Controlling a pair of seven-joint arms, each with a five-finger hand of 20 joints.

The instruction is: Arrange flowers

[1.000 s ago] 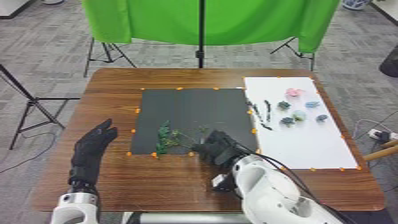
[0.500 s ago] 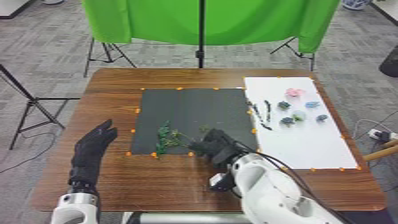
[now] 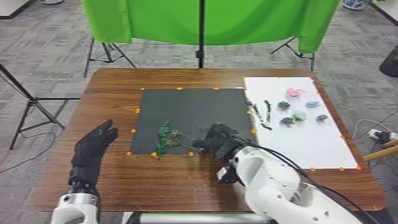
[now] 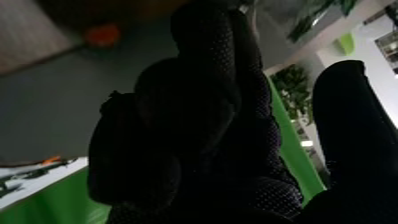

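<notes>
Though still over the black mat [image 3: 191, 107], right hand [image 3: 219, 141] farther forward.

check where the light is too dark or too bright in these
Head view: fairly even light, the white sheet brightest, the right hand nearly black; right wrist view: that hand sinks into deep shadow, while a small spot beside it glares.
</notes>
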